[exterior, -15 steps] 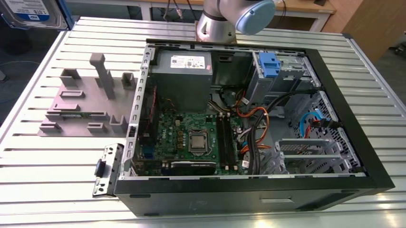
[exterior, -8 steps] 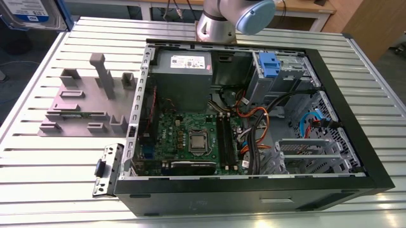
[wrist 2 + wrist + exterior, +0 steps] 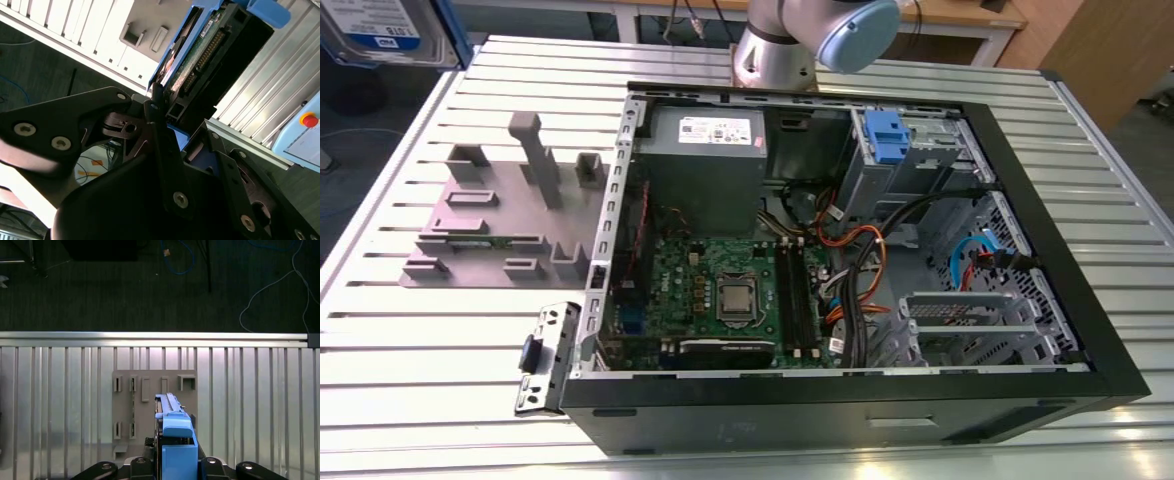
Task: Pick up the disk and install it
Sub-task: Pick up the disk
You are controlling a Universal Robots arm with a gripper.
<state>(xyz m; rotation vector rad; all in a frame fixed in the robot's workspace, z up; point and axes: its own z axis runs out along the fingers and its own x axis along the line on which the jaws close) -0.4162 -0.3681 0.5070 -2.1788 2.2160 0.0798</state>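
Above the slatted metal table, my hand is clamped on the disk, holding it edge-on in its blue bracket, clear of the grey fixture beneath. In the exterior view the disk hangs at eleven o'clock of the open computer case, which sits on the table with the grey fixture just beside it at nine o'clock; my arm rises at twelve.
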